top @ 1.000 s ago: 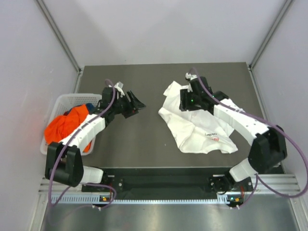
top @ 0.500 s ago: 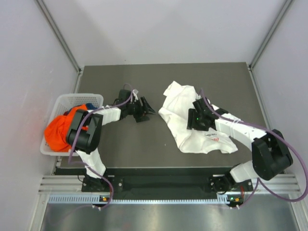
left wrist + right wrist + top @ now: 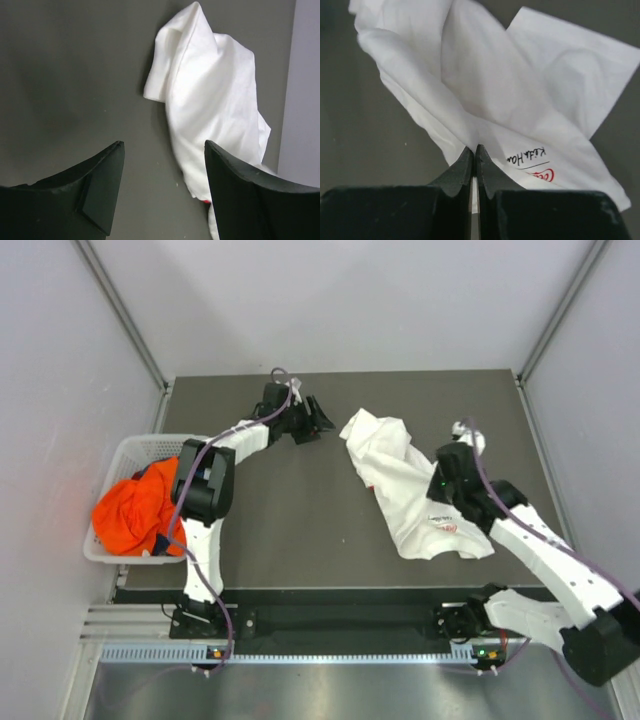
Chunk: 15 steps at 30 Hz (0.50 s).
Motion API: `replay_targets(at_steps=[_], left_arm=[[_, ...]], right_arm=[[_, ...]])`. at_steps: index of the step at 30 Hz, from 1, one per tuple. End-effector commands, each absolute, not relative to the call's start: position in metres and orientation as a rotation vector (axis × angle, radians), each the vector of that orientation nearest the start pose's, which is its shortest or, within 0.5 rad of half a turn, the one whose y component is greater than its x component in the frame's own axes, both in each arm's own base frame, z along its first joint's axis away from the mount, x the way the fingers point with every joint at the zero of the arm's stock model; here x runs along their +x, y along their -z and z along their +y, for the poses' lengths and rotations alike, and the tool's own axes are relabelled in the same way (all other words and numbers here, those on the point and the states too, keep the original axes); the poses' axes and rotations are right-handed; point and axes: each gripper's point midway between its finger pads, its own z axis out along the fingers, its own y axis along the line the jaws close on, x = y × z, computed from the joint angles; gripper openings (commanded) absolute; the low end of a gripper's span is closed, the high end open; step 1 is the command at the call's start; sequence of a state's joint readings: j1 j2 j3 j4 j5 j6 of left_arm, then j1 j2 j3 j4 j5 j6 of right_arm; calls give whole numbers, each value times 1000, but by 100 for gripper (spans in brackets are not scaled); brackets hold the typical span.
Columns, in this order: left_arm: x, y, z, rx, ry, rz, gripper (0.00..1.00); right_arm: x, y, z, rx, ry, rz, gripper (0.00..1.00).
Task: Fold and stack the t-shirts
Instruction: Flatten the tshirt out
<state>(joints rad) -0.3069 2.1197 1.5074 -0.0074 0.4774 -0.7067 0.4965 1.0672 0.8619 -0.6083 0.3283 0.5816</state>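
A crumpled white t-shirt (image 3: 410, 490) with a small red and black print lies on the dark table (image 3: 290, 520), right of centre. My right gripper (image 3: 438, 484) is at its right side, shut on a pinched fold of the white cloth (image 3: 495, 80), the fingertips (image 3: 469, 159) pressed together. My left gripper (image 3: 318, 418) hovers open at the far side of the table, just left of the shirt's far-left corner (image 3: 215, 100), with nothing between its fingers (image 3: 107, 172). An orange t-shirt (image 3: 135, 510) is heaped in the basket at the left.
A white plastic basket (image 3: 150, 441) stands at the table's left edge, with a bit of blue cloth (image 3: 160, 471) beside the orange one. Grey walls close in the table on three sides.
My right gripper has moved to the right and nearer and shut on the white t-shirt. My left arm has swung toward the far edge, staying open.
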Motion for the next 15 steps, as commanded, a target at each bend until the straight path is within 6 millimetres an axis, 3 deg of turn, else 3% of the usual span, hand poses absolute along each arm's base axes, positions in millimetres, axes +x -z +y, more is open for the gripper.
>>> replay_targets(at_steps=[1, 3, 5, 10, 13, 15], left_arm=[[515, -97, -274, -135, 1010, 2315, 69], [523, -102, -284, -132, 1011, 2314, 69], [523, -92, -295, -120, 1025, 2334, 69], [518, -91, -334, -73, 1119, 2322, 70], [519, -88, -343, -94, 1156, 2324, 70], [524, -96, -349, -115, 1187, 2308, 70]], right_arm=[[259, -197, 54, 434, 28, 2176, 0], [256, -202, 50, 458, 28, 2167, 0], [250, -201, 46, 466, 43, 2180, 0], [242, -199, 43, 469, 25, 2164, 0], [239, -202, 45, 448, -5, 2158, 0], [238, -203, 45, 438, -11, 2155, 0]])
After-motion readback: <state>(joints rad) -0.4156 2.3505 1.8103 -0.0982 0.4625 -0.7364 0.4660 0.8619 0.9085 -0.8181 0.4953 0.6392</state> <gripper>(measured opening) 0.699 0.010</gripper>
